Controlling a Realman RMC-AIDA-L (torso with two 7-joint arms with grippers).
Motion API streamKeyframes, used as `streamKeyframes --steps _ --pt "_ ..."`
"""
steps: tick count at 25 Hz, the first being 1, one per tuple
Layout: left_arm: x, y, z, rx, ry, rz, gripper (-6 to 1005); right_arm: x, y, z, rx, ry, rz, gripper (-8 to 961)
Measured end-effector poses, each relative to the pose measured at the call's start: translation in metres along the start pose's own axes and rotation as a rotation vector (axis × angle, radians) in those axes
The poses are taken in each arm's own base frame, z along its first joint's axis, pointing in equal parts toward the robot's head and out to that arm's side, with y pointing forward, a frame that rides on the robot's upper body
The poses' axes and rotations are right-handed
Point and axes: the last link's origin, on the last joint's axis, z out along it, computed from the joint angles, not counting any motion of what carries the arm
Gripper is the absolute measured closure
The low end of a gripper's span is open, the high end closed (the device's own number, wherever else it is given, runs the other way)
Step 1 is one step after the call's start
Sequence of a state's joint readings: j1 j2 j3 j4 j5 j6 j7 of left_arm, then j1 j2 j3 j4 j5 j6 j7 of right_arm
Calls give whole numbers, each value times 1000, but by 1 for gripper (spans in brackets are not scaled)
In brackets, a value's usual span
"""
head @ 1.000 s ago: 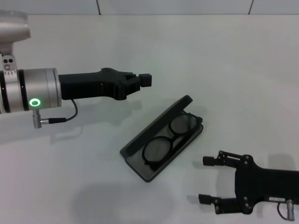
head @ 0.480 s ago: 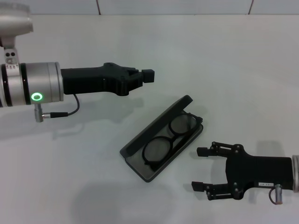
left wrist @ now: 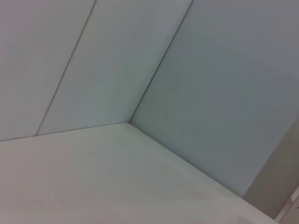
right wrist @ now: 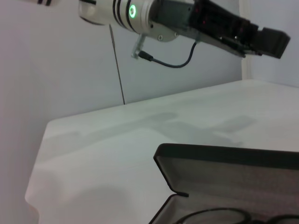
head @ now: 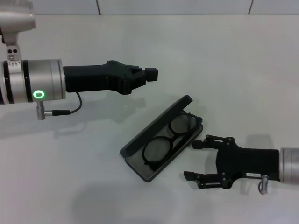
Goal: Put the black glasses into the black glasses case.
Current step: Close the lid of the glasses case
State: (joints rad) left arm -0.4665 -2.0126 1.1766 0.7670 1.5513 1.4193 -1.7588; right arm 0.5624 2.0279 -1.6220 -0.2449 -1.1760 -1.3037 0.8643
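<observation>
Head view: right gripper (head: 190, 159), fingers spread and empty, lay just right of the case (head: 161, 139) holding the glasses (head: 169, 136); case axis ran near-left to far-right.

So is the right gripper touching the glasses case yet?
Not yet. In the head view the right gripper is open beside the black glasses case; its upper fingertip sits just off the case's edge, with a small gap visible.
</observation>
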Motion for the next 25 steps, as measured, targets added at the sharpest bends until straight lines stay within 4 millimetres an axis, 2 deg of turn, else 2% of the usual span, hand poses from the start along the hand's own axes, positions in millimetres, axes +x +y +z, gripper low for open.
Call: streamKeyframes --steps 11,20,22,25 --pt "-1 2 1 -15 -3 -1 959 -7 2 23 -23 45 -39 121" --pt "0 2 1 -15 1 2 958 -13 -2 32 8 40 -37 121" --pt "2 1 -1 -8 15 2 958 -14 -4 33 17 39 -39 121" --pt "7 -7 -15 42 76 -13 958 -18 -6 32 36 15 -28 121"
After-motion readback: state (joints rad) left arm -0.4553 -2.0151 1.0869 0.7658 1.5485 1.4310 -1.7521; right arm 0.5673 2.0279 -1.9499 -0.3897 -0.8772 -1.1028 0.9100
